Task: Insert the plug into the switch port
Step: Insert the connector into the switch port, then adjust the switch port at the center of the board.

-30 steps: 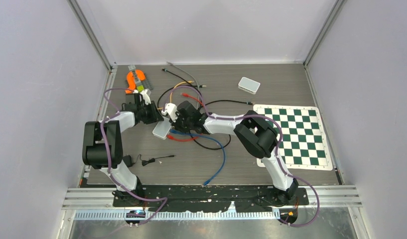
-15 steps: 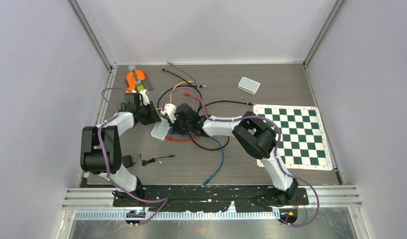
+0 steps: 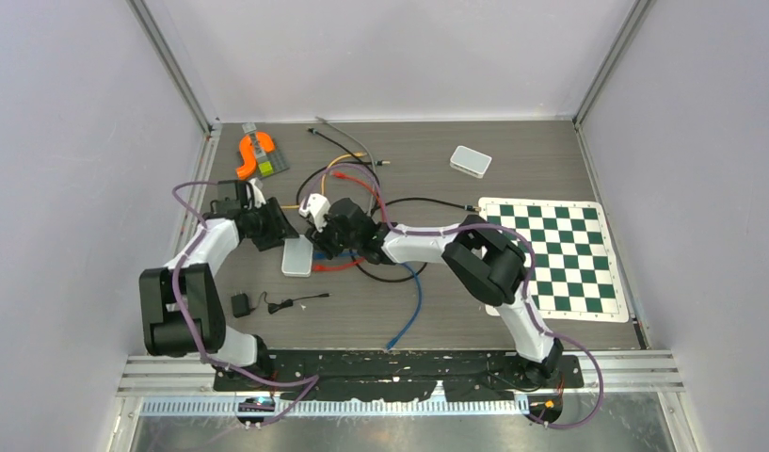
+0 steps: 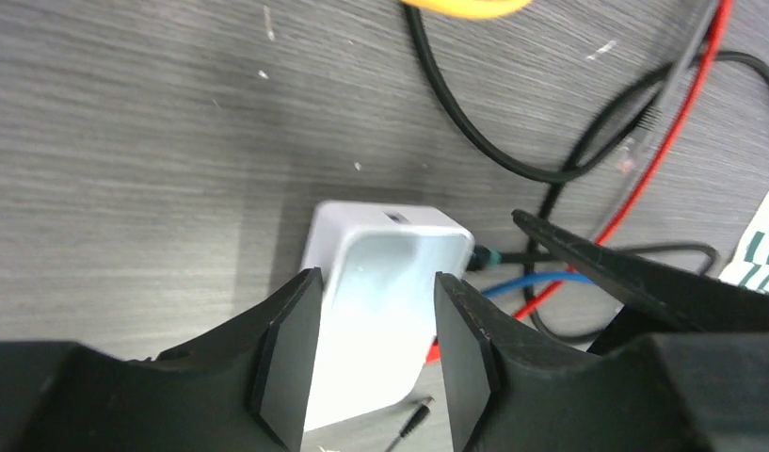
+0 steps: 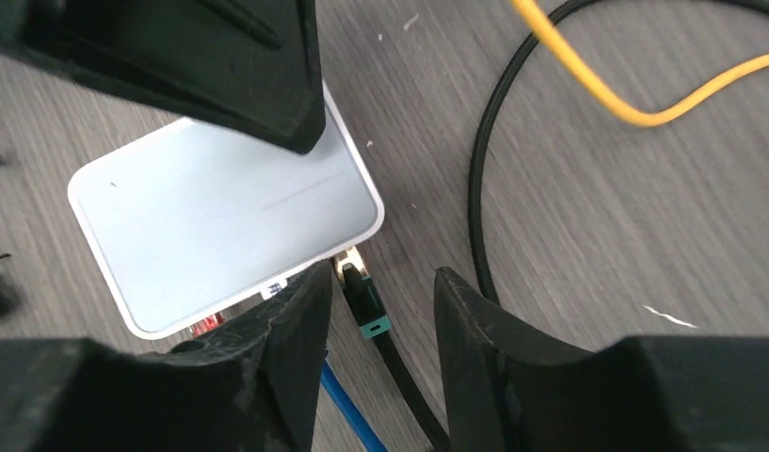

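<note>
Between the black fingers [image 5: 286, 367] of the right gripper [image 5: 378, 282], the plug [image 5: 366, 309] is black with a small teal tab. Just ahead of the fingers, the switch [image 5: 225, 235] is plain white. A blue cable [image 5: 347, 419] shows near the base of the fingers, and a yellow cable [image 5: 625, 108] further ahead. The table [image 5: 597, 245] is grey-brown with fine wood grain. Well apart from the fingers, the mat [image 3: 554, 254] has green and white squares.

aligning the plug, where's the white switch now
In the top view the white switch lies flat on the table, left of centre, between the left gripper and the right gripper, a black plug at its edge.
</note>
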Controlling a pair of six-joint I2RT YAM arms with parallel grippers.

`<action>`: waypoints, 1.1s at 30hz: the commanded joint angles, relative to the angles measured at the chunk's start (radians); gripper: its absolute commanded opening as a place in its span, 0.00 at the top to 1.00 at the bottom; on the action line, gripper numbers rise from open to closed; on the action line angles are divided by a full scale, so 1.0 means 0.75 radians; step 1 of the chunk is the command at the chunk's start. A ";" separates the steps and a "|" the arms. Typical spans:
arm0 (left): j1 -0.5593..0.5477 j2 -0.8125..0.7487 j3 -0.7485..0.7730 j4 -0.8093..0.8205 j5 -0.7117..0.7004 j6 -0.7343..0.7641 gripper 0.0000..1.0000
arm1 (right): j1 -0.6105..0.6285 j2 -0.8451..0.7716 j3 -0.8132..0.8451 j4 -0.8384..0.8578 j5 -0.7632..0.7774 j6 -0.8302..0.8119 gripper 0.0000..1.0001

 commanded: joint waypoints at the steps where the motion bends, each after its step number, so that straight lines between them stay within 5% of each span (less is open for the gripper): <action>1: 0.000 -0.154 0.043 -0.124 0.075 -0.020 0.48 | 0.016 -0.265 -0.030 0.147 0.078 0.038 0.47; 6: 0.001 -0.258 0.081 -0.163 0.012 0.032 0.43 | 0.013 -0.508 -0.160 0.035 0.187 0.102 0.36; 13: -0.046 -0.372 0.081 -0.189 0.065 0.103 0.40 | -0.005 -0.815 -0.351 -0.225 0.505 0.391 0.36; 15: -0.100 -0.428 0.097 -0.252 0.048 0.143 0.05 | -0.036 -0.932 -0.385 -0.336 0.545 0.424 0.35; 16: -0.133 -0.469 0.105 -0.281 0.028 0.162 0.01 | -0.064 -0.960 -0.417 -0.386 0.565 0.443 0.35; 18: -0.206 -0.526 0.113 -0.325 -0.014 0.198 0.00 | -0.122 -1.042 -0.488 -0.410 0.620 0.459 0.32; 21: -0.269 -0.601 0.109 -0.364 -0.024 0.217 0.01 | -0.238 -1.144 -0.586 -0.405 0.628 0.471 0.08; 28: -0.287 -0.721 0.048 -0.401 -0.100 0.200 0.01 | -0.665 -1.081 -0.567 -0.458 0.525 0.420 0.05; 33: -0.287 -0.789 -0.043 -0.360 -0.222 0.205 0.00 | -0.902 -0.850 -0.308 -0.514 0.472 0.425 0.06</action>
